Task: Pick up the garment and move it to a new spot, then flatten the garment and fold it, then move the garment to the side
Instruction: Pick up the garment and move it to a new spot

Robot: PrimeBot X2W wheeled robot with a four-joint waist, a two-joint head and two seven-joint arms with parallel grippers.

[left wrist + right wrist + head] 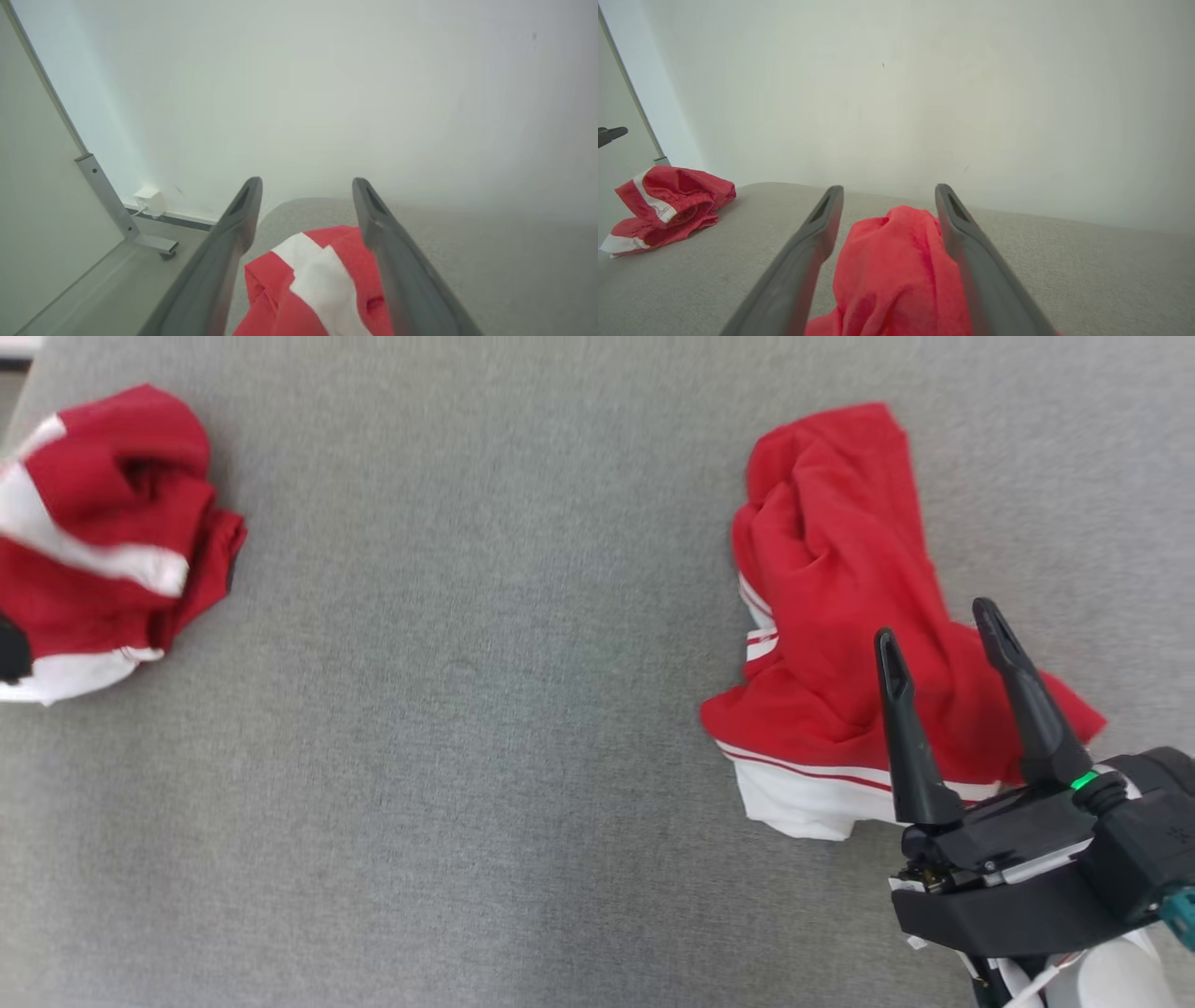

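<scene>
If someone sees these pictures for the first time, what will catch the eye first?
Two crumpled red-and-white garments lie on the grey cloth surface: the left garment at the head view's left edge, the right garment toward its right. The right gripper, open, hovers over the right garment's near part.

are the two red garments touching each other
Apart. The head view shows the garment on the left and the garment on the right lying separately, with a broad stretch of bare grey surface between them.

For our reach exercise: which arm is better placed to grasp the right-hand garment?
Right: the open right gripper hangs over that garment; the left gripper is over the other garment.
</scene>
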